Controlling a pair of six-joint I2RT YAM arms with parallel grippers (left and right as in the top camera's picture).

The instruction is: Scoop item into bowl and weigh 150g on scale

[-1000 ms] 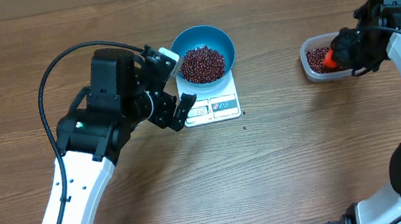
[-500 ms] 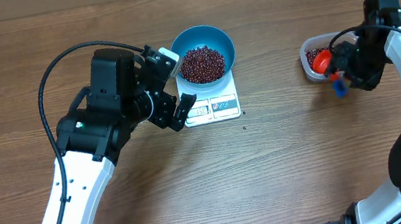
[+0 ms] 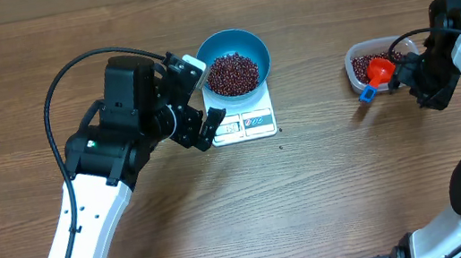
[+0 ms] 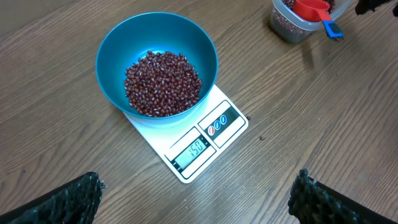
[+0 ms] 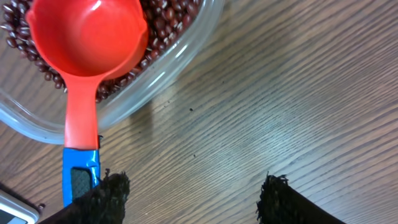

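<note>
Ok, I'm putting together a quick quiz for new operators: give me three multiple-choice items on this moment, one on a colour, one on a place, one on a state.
1. What colour is the bowl standing on the scale?
A) red
B) blue
C) white

2. Where does the red scoop rest?
A) in the bowl
B) flat on the scale
C) in the clear tub, handle sticking out over its rim

3. How is the right gripper?
A) open, holding nothing
B) shut on the scoop's handle
C) shut on the tub's rim

Answers:
1 B: the wall around the beans is bright blue.
2 C: the right wrist view shows the scoop's cup on the tub's beans.
3 A: its fingers stand apart with only bare table between them.
</note>
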